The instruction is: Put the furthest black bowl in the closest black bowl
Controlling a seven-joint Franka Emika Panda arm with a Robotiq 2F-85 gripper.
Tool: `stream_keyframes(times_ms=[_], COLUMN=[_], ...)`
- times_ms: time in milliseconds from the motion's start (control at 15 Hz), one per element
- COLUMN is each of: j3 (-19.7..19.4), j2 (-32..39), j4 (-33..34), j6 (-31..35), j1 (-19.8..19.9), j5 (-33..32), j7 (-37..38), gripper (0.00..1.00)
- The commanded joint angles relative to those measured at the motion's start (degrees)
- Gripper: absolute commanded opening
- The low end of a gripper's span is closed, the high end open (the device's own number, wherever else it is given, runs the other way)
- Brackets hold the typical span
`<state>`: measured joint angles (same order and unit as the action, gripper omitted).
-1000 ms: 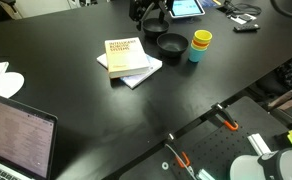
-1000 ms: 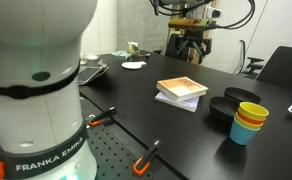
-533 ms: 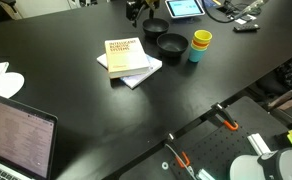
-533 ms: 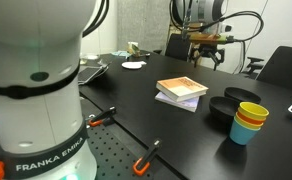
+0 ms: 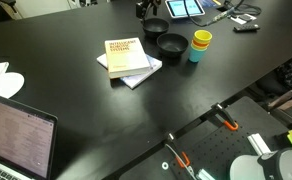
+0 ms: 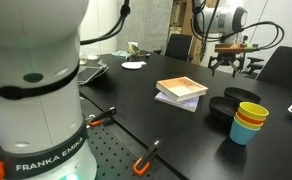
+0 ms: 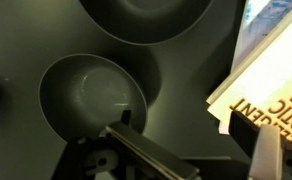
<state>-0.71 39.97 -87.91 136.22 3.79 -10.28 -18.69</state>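
Spotting the furthest black bowl [image 5: 154, 28] down on the worktop [image 5: 66, 100], just behind the closest black bowl [image 5: 172, 44], near stacked cups [image 5: 201, 45] and books [image 5: 126, 58]. Hovering above, end effector [image 6: 232, 70] spread wide, gripping nothing.

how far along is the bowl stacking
Nothing done yet: the far bowl and near bowl sit apart on the table. The gripper hangs above them, open and empty. Left: grab the far bowl and set it in the near one.
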Motion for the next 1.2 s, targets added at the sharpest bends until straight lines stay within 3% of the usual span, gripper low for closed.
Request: stream_keyframes(times_ms=[0, 333, 800, 867, 933, 1133], j3=[1.6, 4.11, 3.4, 3.58, 3.58, 3.87], j2=[7.09, 13.38, 21.7, 22.64, 23.31, 23.35], j4=[10.51, 16.49, 24.19, 25.06, 25.81, 26.3], j6=[-5.0, -7.52, -7.62, -7.07, -6.89, -6.64], j1=[2.74, 4.31, 4.13, 4.35, 4.36, 3.93], j5=[1.15, 2.1, 0.45, 0.46, 0.55, 0.59], j7=[-6.08, -11.37, -14.58, -15.6, -15.97, -17.5], gripper=[1.0, 1.0, 1.0, 0.75, 0.74, 0.51])
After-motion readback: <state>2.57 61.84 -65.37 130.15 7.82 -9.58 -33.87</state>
